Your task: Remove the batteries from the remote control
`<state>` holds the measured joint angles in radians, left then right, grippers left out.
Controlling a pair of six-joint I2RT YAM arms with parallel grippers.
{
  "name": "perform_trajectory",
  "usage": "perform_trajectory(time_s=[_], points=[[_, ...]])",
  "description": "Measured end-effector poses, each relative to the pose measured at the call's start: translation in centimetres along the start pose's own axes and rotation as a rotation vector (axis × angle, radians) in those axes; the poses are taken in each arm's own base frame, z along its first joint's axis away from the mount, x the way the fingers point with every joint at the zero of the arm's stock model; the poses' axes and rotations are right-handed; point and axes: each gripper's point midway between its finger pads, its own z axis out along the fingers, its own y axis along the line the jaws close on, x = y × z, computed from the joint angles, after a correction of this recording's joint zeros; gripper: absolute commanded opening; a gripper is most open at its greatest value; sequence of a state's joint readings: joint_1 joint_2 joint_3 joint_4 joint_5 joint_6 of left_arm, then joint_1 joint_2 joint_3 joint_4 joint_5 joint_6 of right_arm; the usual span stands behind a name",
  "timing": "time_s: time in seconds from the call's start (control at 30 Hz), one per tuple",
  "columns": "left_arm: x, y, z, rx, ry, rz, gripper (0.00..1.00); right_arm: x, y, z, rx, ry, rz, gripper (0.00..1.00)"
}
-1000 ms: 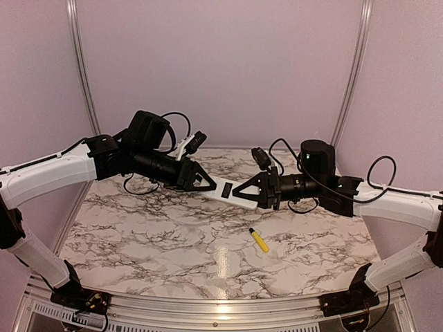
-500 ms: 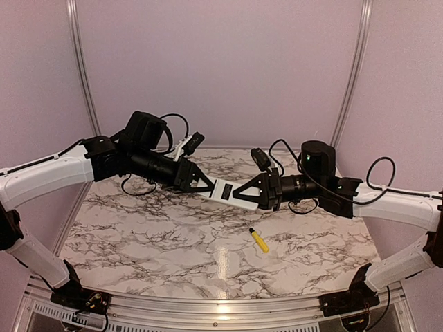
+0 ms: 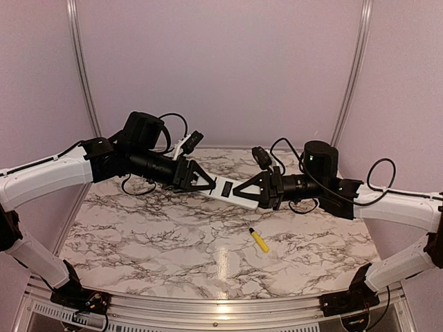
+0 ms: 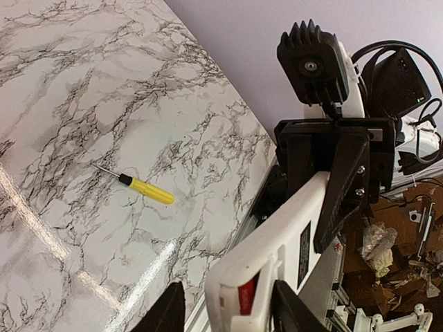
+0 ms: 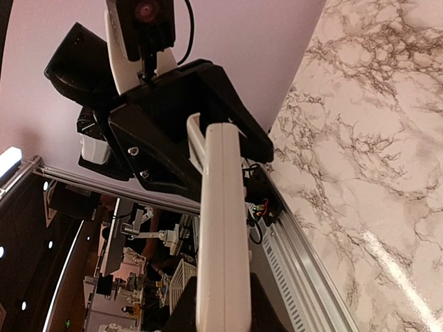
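Backs left gripper (image 3: 209, 184) slightly toward frame left, jaws half-open astride remote (image 3: 226, 189), right gripper (image 3: 239, 194) clamped on other end, mid-frame above table (image 3: 173, 242); should hold level before freeing batteries.

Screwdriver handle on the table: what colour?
Screwdriver handle is yellow, with a black collar at the shaft end. Clearest in the left wrist view.
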<state>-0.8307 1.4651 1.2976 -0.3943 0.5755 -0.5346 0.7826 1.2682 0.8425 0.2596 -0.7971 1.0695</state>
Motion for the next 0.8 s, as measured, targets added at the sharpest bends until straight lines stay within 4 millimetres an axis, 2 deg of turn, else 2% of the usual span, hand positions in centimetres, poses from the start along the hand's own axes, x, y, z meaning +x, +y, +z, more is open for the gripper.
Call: perform_trajectory(time_s=[0.13, 0.2, 0.27, 0.57, 0.7, 0.8], points=[[-0.12, 0.13, -0.09, -0.003, -0.003, -0.001, 0.47, 0.02, 0.02, -0.11, 0.0, -0.005, 0.001, 0.0], [-0.17, 0.2, -0.12, -0.004, -0.005, 0.0, 0.56, 0.01, 0.01, -0.13, 0.0, -0.008, 0.001, 0.0], [-0.19, 0.37, -0.16, -0.011, -0.006, -0.003, 0.6, 0.0, 0.08, -0.17, -0.002, -0.01, -0.002, 0.0], [-0.31, 0.74, -0.28, -0.023, -0.01, -0.008, 0.61, 0.04, 0.13, -0.42, -0.002, -0.022, -0.008, 0.0], [-0.31, 0.76, -0.31, -0.025, -0.01, -0.008, 0.67, 0.05, 0.15, -0.45, -0.003, -0.024, -0.009, 0.0], [-0.35, 0.72, -0.42, -0.026, -0.013, -0.009, 0.67, 0.09, 0.28, -0.54, -0.005, -0.025, -0.012, 0.0]])
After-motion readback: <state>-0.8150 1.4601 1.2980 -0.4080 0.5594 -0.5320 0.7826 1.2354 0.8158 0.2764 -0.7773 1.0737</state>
